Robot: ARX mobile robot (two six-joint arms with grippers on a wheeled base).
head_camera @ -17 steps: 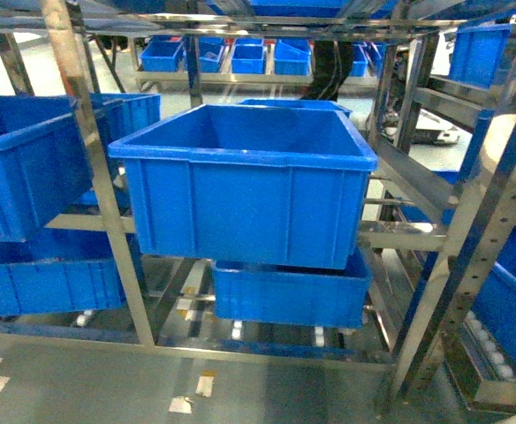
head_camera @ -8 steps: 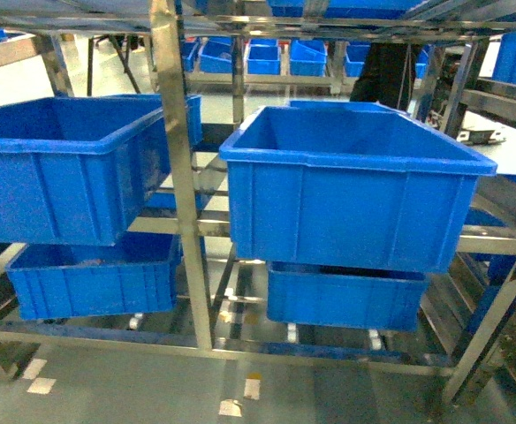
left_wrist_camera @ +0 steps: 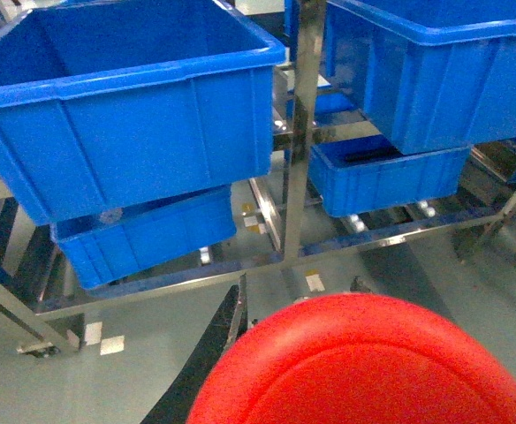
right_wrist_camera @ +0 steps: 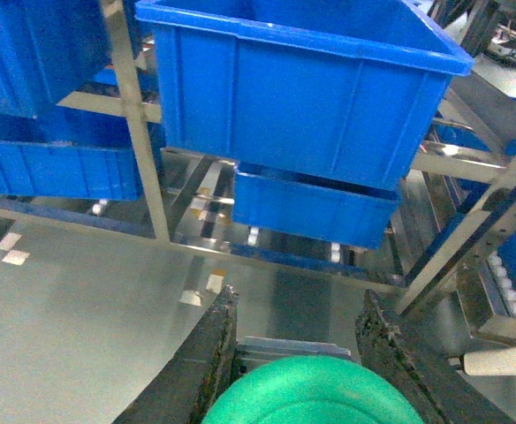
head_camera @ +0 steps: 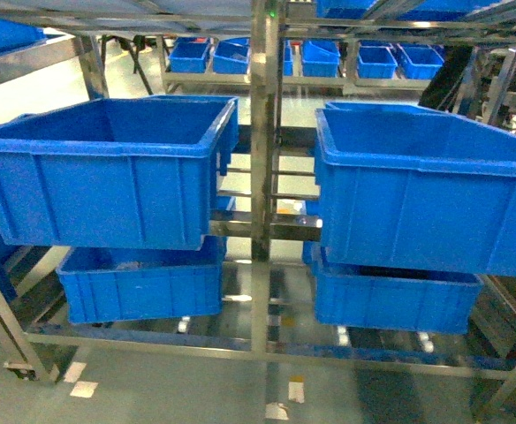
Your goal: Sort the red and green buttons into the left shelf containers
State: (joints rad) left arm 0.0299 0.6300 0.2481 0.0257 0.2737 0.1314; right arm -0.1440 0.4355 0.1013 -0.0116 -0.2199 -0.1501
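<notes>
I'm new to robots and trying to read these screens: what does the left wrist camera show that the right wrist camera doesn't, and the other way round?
Only the left wrist view shows a red button filling its lower edge, with one dark finger of the left gripper beside it. Only the right wrist view shows a green button between the two dark fingers of the right gripper. Both look out at a steel rack holding large blue bins, with smaller bins beneath, over a grey floor.

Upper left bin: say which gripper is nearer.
Left. The left gripper, holding a red button, faces the upper left bin; the right gripper, with a green button, faces the neighbouring upper bin.
</notes>
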